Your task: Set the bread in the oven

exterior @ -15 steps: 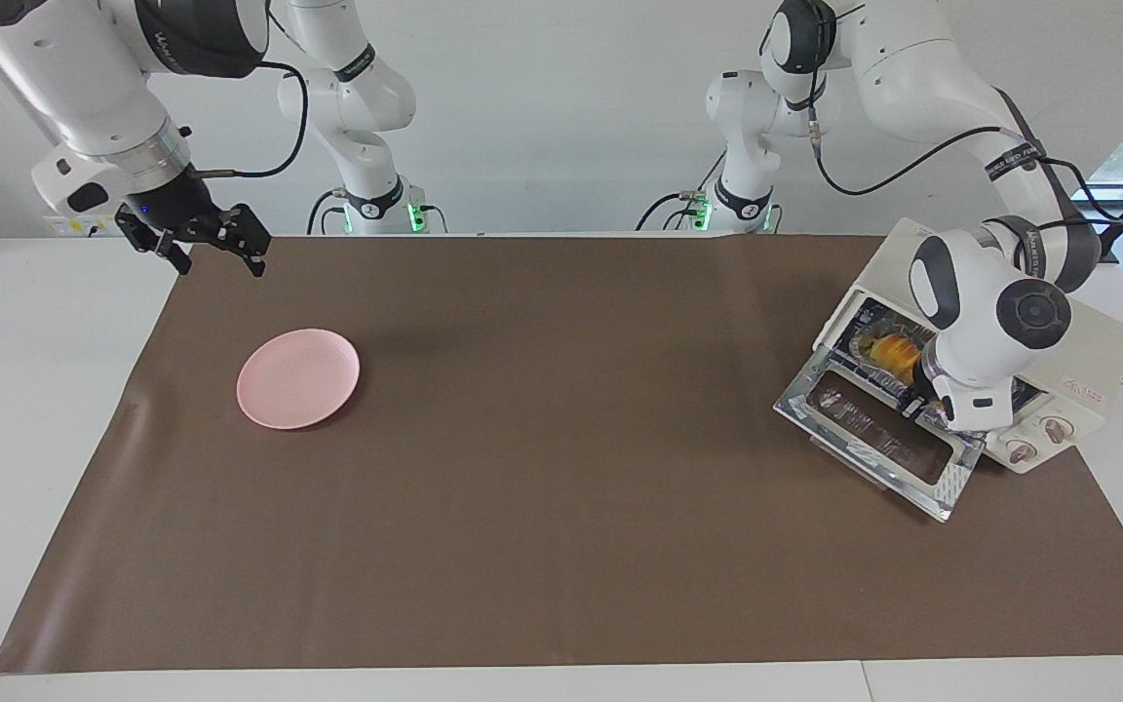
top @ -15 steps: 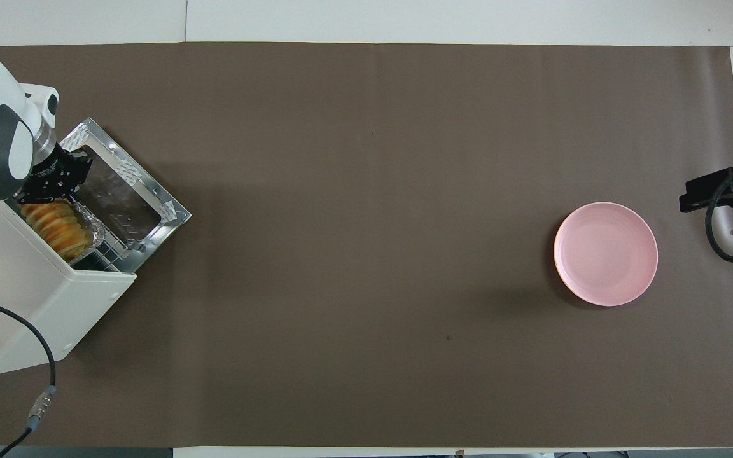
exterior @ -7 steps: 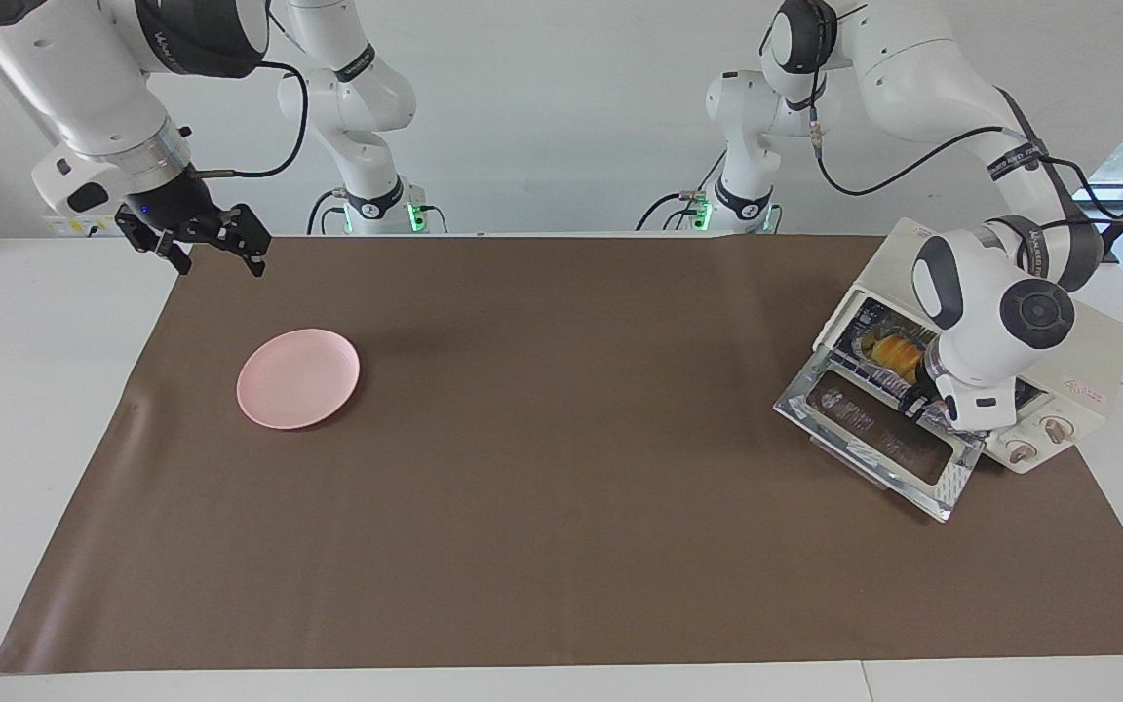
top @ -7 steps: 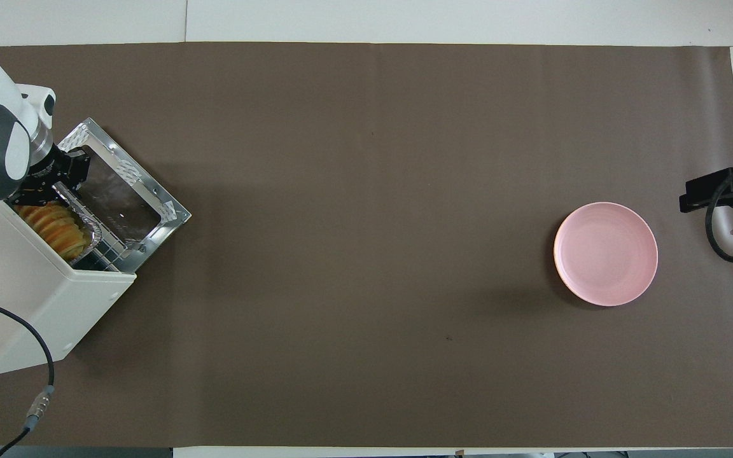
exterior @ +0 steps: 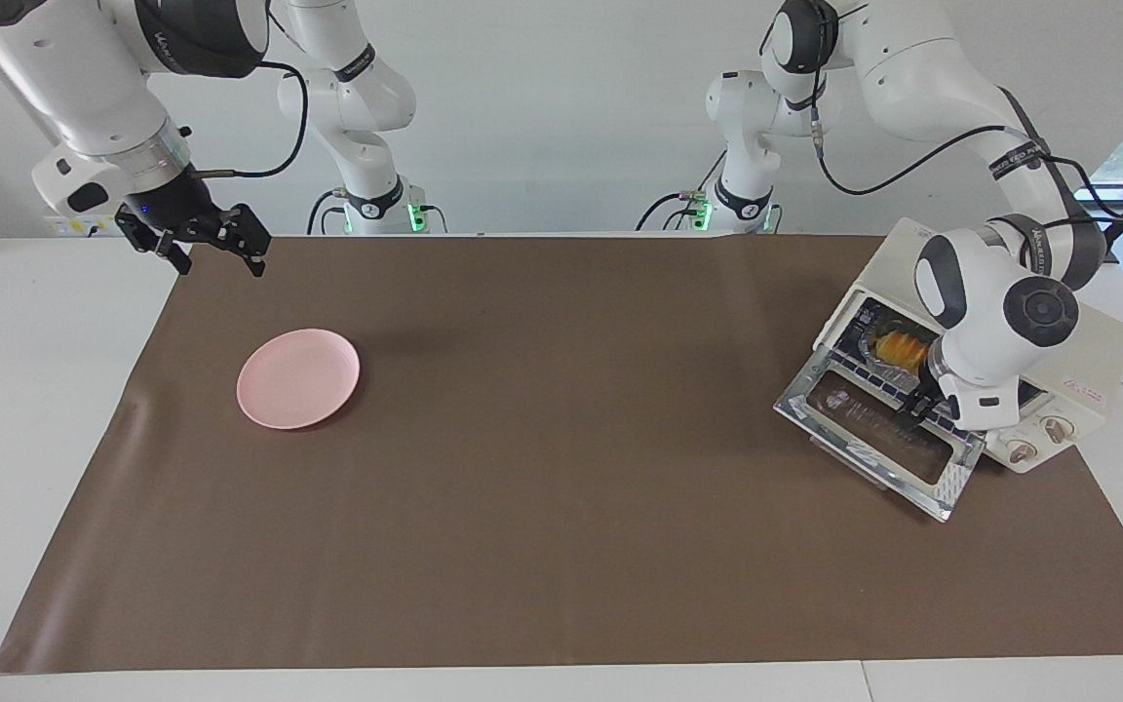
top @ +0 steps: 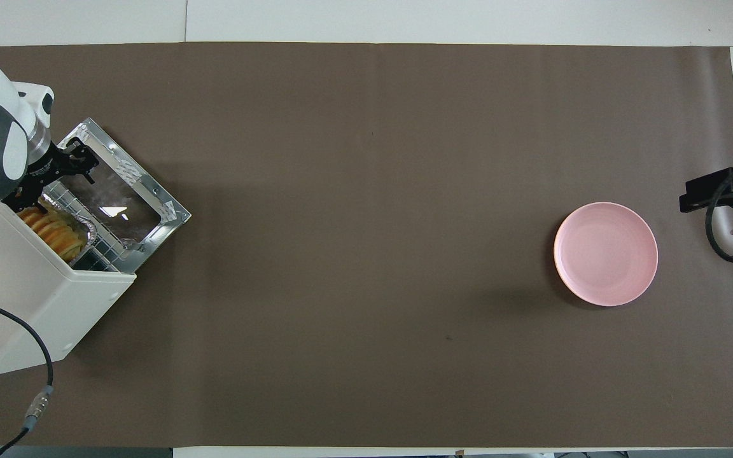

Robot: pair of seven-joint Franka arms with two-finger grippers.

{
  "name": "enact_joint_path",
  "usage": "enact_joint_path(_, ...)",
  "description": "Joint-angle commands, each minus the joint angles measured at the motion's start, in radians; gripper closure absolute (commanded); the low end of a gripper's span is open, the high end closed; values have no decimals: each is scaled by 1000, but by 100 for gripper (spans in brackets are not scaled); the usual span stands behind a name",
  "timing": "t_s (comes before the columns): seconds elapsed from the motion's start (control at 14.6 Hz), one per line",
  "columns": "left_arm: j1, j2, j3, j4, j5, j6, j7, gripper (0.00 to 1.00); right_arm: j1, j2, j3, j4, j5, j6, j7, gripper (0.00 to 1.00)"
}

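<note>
Now my left claw [exterior: 915,409] hangs wide over the oven's [exterior: 1088,366] dropped glass door, gripping nothing, while the right claw [exterior: 206,239], also spread wide, waits above the surface's edge near the pink plate [exterior: 298,377]. Its wrist hides part of the oven mouth, but I can see the ridged golden bread [top: 55,230] on foil inside

Counts: one oven [exterior: 1088,366] sitting on the surface [exterior: 561,487], holding one bread [exterior: 898,346] in one foil tray [top: 86,224]. One pink plate [exterior: 298,377] lying apart. Two arms showing, each carrying one gripper.
</note>
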Motion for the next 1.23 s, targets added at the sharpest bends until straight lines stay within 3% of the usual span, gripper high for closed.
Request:
enact_joint_path(0.0, 1, -43, 4, -43, 23, 14, 17, 0, -15, -5, 13, -3, -16, -14, -19, 0)
enact_joint_path(0.75, -25, -42, 1, -11, 88, -8, 28, 0, -15, -5, 13, -3, -16, -14, -17, 0)
enact_joint_path(1.17, -60, -42, -2, 68, 97, -119, 28, 0, -15, -5, 13, -3, -16, -14, -19, 0)
